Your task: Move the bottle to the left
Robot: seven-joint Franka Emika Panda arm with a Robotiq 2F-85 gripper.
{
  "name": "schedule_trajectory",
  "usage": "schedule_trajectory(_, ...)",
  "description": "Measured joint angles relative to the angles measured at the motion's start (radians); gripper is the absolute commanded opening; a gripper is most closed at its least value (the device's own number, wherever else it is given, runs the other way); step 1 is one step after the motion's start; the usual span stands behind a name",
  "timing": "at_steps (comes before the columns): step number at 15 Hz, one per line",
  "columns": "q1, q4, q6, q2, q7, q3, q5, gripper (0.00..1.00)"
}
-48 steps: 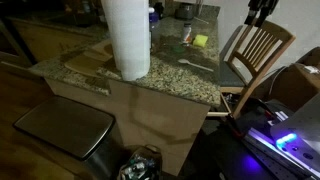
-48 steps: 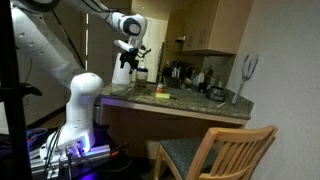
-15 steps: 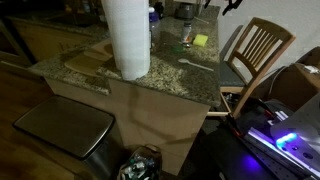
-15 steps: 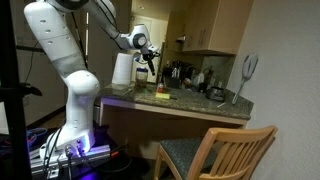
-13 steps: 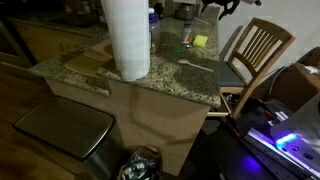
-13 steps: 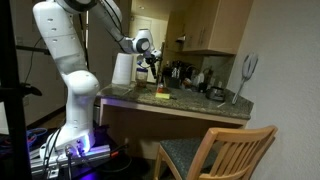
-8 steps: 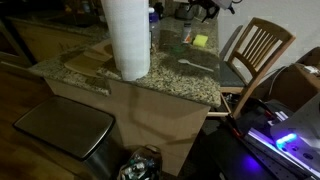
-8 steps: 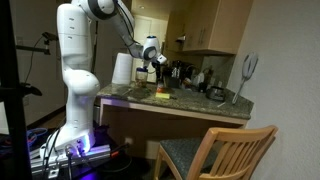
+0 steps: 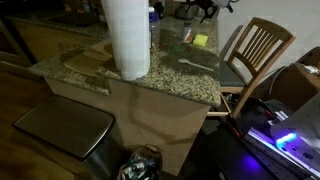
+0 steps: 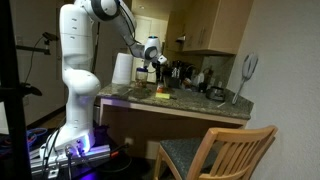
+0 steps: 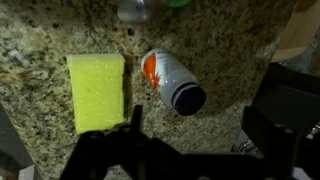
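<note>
Step in hand: approach, pre-grasp. The hand (image 11: 192,125) hovers over the granite counter (image 11: 235,50), fingers (image 11: 133,125) spread wide, holding nothing. The bottle (image 11: 170,80) stands upright, untouched, orange patch showing and dark cap end pointing toward the hand; in an exterior view it sits near the counter's far edge, toward the corner by the wooden chair (image 9: 258,48). Next move, as I judge it: descend and straddle the slim body across its width. The bottle only looks diagonal to the finger line in the wrist view, so no wrist rotation looks needed first. A round body may tip if only one finger touches it. Obstacles: a yellow sponge (image 11: 96,90) lies just beside the bottle, apart from it, and one finger could land on it. The tall paper-towel roll (image 9: 127,35) and a blue-topped bottle (image 9: 153,14) stand nearer the opposite edge, well apart. Grey and green items at the wrist view's top are unidentifiable.
</note>
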Motion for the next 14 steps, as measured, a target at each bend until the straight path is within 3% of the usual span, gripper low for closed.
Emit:
schedule_trajectory(3,0.005,0.082,-0.084,0.027,0.065,-0.004,-0.061,1.0)
schedule_trajectory(7,0.01,0.19,-0.108,0.122,0.202,-0.01,-0.161,1.0)
schedule_trajectory(11,0.025,0.209,-0.118,0.15,0.201,-0.026,-0.157,1.0)
schedule_trajectory(14,0.042,0.208,-0.211,0.171,0.167,-0.041,-0.089,1.0)
